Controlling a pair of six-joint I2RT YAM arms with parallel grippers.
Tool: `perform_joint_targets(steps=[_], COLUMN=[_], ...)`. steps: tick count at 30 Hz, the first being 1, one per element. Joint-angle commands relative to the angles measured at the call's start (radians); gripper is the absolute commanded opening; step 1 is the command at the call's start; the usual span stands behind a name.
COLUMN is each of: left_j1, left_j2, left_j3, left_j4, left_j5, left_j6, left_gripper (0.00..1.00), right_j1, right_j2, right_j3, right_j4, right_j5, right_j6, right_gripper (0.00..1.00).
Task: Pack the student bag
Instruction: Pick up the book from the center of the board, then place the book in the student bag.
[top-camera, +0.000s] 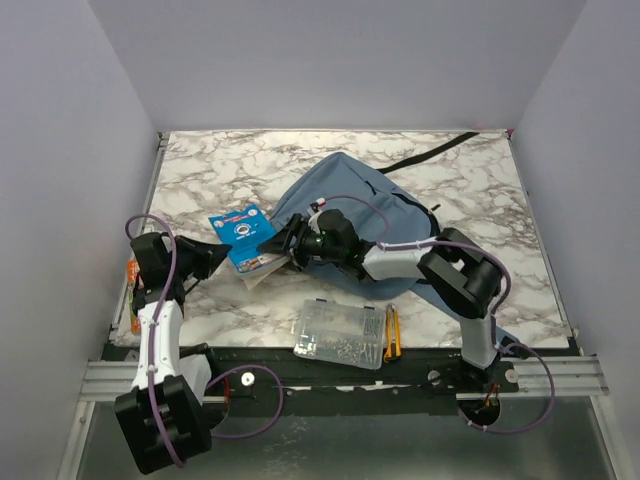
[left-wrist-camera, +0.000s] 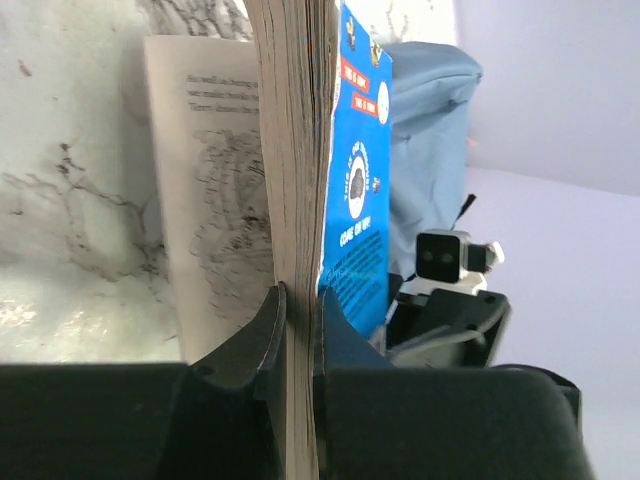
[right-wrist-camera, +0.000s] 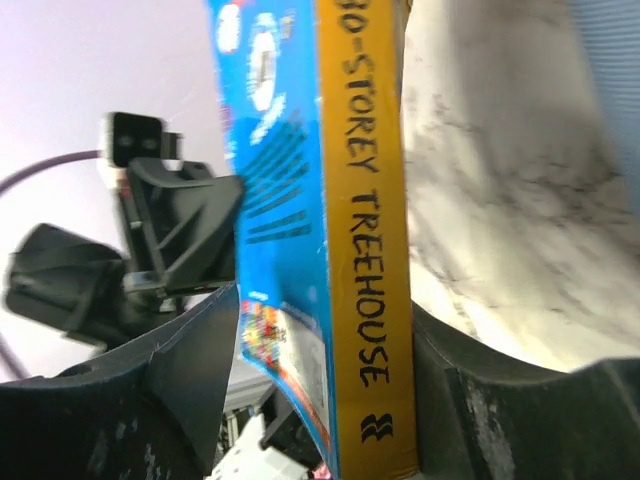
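Observation:
A paperback with a blue cover and yellow spine, the book (top-camera: 240, 235), is held up between both arms, left of the student bag (top-camera: 400, 200), a blue-grey backpack lying in mid-table. My left gripper (left-wrist-camera: 298, 310) is shut on the book's block of pages (left-wrist-camera: 295, 150); one loose page hangs to its left. My right gripper (right-wrist-camera: 325, 330) straddles the spine (right-wrist-camera: 370, 250), one finger on each cover side. From above, the left gripper (top-camera: 215, 258) and right gripper (top-camera: 283, 240) meet at the book's two ends.
A clear plastic box (top-camera: 340, 335) of small parts lies at the near edge, with yellow and orange pens (top-camera: 391, 335) beside it. An orange item (top-camera: 131, 270) sits at the table's left edge. The bag's black strap (top-camera: 435, 152) trails to the far right.

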Motion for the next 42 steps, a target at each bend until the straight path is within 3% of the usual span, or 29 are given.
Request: perform_joint_targets(steps=[1, 9, 15, 19, 20, 23, 24, 26, 27, 28, 30, 32, 38, 42], left_j1=[-0.045, -0.144, -0.227, -0.281, -0.293, -0.328, -0.33, -0.385, -0.399, -0.413, -0.427, -0.442, -0.577, -0.812], left_j2=[-0.103, -0.24, -0.26, -0.281, -0.286, -0.289, -0.287, -0.283, -0.283, -0.282, -0.279, -0.267, -0.242, -0.186], left_j3=[-0.051, -0.103, -0.087, -0.088, -0.089, -0.087, -0.087, -0.081, -0.075, -0.072, -0.07, -0.046, 0.024, 0.088], left_j4=[0.199, 0.332, 0.377, 0.387, 0.39, 0.398, 0.401, 0.403, 0.403, 0.402, 0.4, 0.366, 0.24, 0.243], left_j5=[0.07, -0.11, -0.154, -0.206, -0.22, -0.24, -0.242, -0.246, -0.249, -0.246, -0.221, -0.192, -0.259, -0.423], left_j6=[-0.202, -0.415, -0.472, -0.478, -0.48, -0.471, -0.468, -0.433, -0.402, -0.363, -0.307, -0.217, 0.058, 0.255], left_gripper=[0.0, 0.0, 0.0, 0.0, 0.0, 0.0, 0.0, 0.0, 0.0, 0.01, 0.31, 0.47, 0.61, 0.66], right_j1=[0.014, 0.058, 0.071, 0.111, 0.118, 0.118, 0.118, 0.118, 0.119, 0.117, 0.115, 0.102, 0.056, 0.055], right_j2=[-0.138, -0.294, -0.319, -0.364, -0.374, -0.401, -0.411, -0.458, -0.481, -0.521, -0.607, -0.684, -0.804, -0.886], right_j3=[-0.017, -0.139, -0.09, -0.069, -0.068, -0.085, -0.089, -0.104, -0.108, -0.108, -0.093, -0.053, 0.133, 0.162], right_j4=[0.121, 0.211, 0.14, 0.053, 0.032, 0.037, 0.034, 0.016, -0.017, -0.059, -0.2, -0.413, -1.048, -1.4], right_j5=[0.086, 0.28, 0.35, 0.496, 0.535, 0.597, 0.611, 0.654, 0.683, 0.711, 0.803, 0.892, 1.173, 1.39], right_j6=[-0.003, 0.012, -0.011, -0.033, -0.036, -0.039, -0.053, -0.113, -0.141, -0.18, -0.292, -0.42, -0.769, -0.812], right_gripper=[0.63, 0.75, 0.73, 0.7, 0.61, 0.49, 0.38, 0.05, 0.01, 0.0, 0.0, 0.0, 0.0, 0.0])
